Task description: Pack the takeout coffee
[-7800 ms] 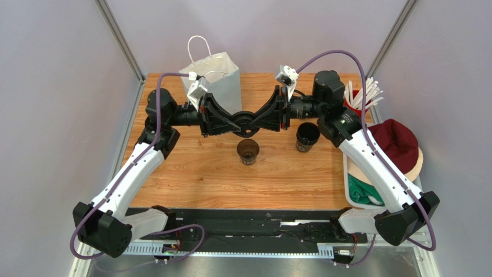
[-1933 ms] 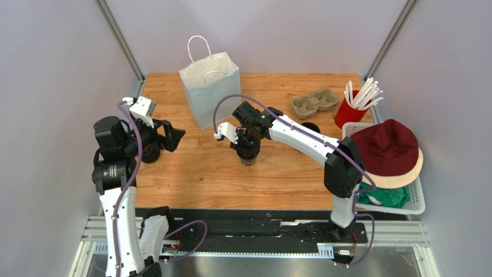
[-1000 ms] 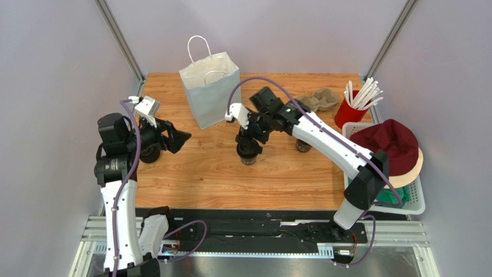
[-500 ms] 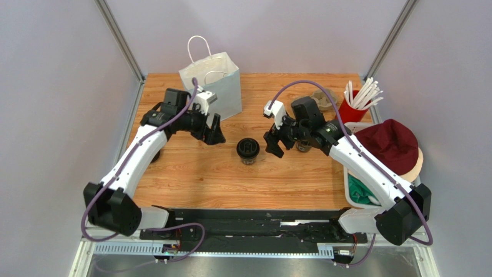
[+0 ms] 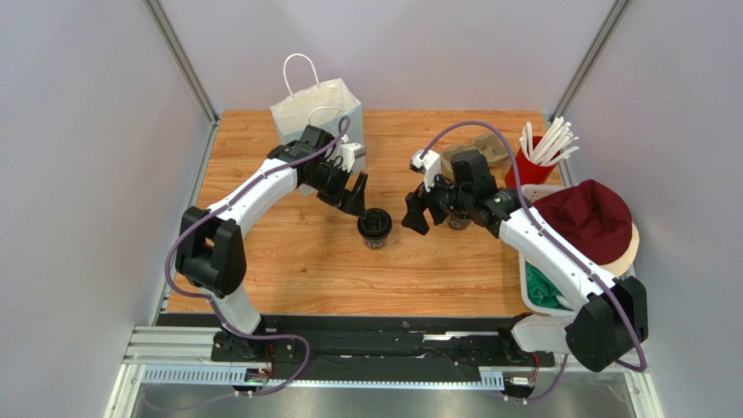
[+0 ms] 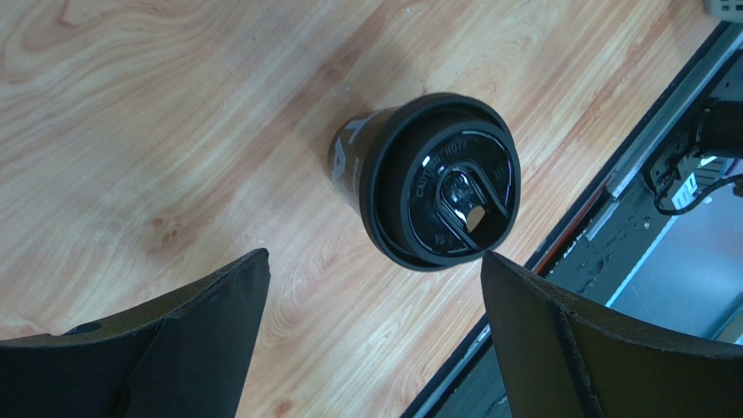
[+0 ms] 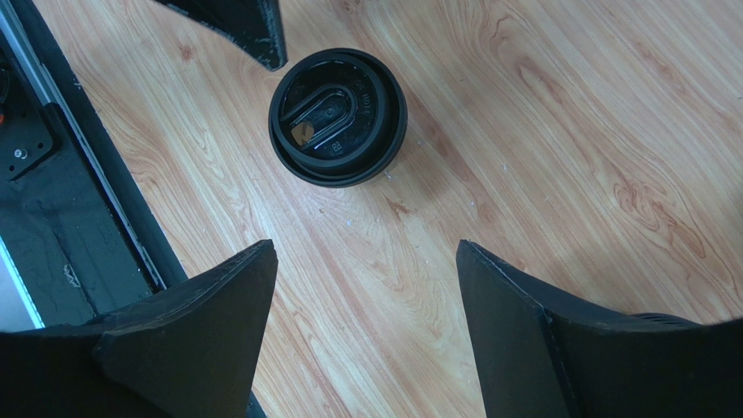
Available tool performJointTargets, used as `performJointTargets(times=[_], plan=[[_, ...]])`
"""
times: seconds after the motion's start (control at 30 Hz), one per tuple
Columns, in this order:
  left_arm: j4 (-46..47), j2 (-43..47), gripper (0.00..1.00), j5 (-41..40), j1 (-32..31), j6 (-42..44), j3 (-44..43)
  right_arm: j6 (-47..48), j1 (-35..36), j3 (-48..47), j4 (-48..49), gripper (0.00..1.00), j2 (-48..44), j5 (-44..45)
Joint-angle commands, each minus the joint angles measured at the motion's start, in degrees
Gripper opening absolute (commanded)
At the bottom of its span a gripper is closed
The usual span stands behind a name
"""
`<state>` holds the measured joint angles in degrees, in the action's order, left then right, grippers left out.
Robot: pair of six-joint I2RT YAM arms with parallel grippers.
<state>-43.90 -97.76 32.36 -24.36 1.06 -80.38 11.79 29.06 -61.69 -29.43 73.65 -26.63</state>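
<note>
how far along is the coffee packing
Done: the black coffee cup wears its lid. In hand: nothing; the open left gripper hovers beside it, the right gripper open and apart. Left: cup stands on the table, not in the paper bag.

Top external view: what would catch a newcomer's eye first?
A black lidded coffee cup stands mid-table, flanked by the left end effector and right end effector, both open and holding nothing. At the far edge a white paper bag stands upright. A maroon hat tops the basket at the right.
</note>
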Motion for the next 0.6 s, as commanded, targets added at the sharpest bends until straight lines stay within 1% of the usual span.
performJointTargets(times=[0.0,0.17,0.57], plan=[[2.0,-1.9,0.99,0.9,-0.7,-2.0,-3.4,-0.5,-0.1,1.4,3.7,0.79,-2.5,-1.1],[3.6,-3.7,0.99,2.9,-1.9,-2.5,-2.8,-0.4,-0.3,2.1,4.2,0.79,-3.2,-0.8],[5.3,-5.3,0.99,3.0,-2.8,-2.6,-2.0,-0.2,-1.2,2.8,4.4,0.79,-4.7,-1.0]])
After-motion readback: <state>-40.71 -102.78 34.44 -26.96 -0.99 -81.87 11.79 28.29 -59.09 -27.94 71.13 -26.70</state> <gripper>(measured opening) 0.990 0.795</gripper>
